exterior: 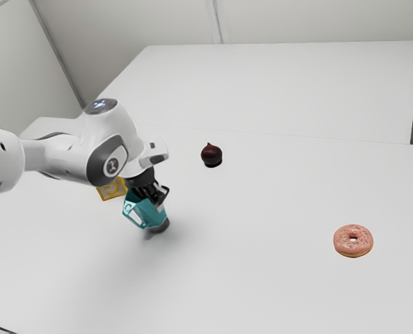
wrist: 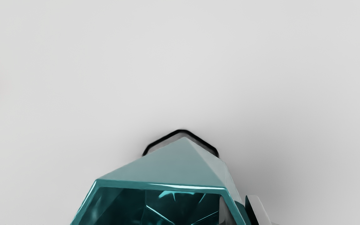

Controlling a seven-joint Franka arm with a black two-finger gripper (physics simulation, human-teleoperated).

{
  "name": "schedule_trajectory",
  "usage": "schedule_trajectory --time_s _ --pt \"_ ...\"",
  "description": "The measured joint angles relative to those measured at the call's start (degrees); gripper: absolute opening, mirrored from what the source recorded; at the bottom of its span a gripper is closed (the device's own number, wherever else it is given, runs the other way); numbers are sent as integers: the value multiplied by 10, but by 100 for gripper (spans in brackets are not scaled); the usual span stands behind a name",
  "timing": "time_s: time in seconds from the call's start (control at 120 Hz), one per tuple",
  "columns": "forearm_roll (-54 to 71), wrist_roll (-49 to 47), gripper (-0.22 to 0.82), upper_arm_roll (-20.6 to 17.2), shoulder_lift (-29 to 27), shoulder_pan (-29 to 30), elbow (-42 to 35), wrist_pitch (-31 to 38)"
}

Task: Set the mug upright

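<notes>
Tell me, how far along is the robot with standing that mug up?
Partway, I'd say. Done: the gripper is down at the teal mug. In hand: the righting itself, as the mug still leans; whether it is firmly gripped, I can't tell. Left: getting it straight on its base on the table, then moving the gripper clear.

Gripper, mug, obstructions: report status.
Gripper shut on the mug's wall. Mug looks tilted. Yellow block behind in exterior view, probably not in the way.
</notes>
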Motion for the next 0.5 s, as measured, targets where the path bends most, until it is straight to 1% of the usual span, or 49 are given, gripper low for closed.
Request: schedule_trajectory --time_s 0.5 --pt "0 -28 -17 -2 21 2 1 4"
